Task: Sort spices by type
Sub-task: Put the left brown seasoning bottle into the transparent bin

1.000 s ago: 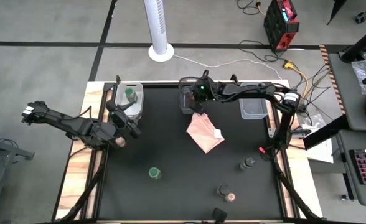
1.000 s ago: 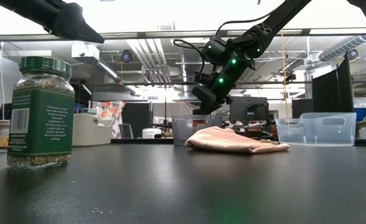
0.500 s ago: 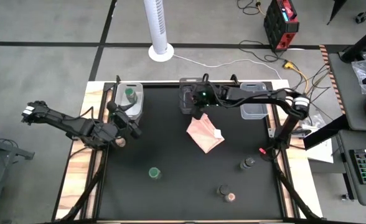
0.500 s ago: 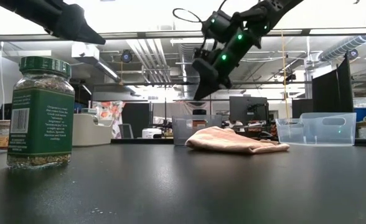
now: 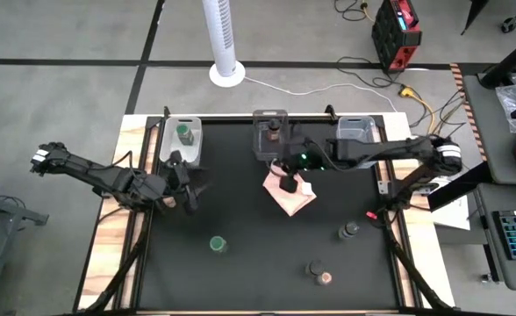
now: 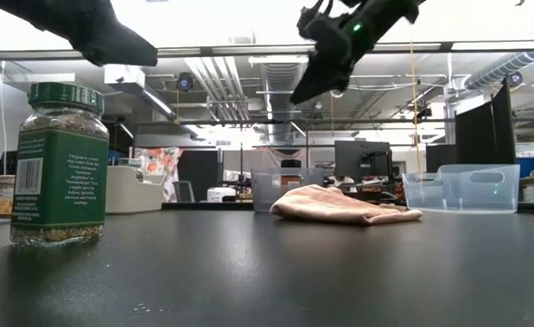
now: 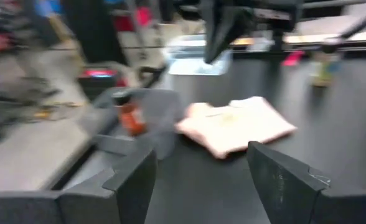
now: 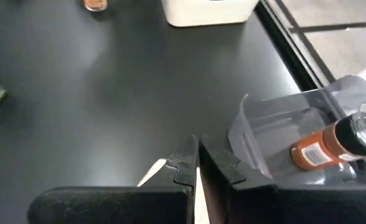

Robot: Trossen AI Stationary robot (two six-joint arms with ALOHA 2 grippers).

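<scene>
Right gripper (image 5: 287,185), fingers pressed together and empty, above pink cloth (image 5: 290,195); left gripper (image 5: 190,195), fingers parted and empty, at table's left edge. One jar (image 5: 274,133) in middle bin (image 5: 269,117); green-lidded jar (image 5: 217,244) on table

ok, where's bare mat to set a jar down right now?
Widest free patch: between the green-lid jar and the dark-lid jars, in front of the pink cloth. Crowded: back edge, with the bins and the right end effector over the cloth.

Bright even overhead light; low view backlit, glary; left wrist view motion-blurred.
</scene>
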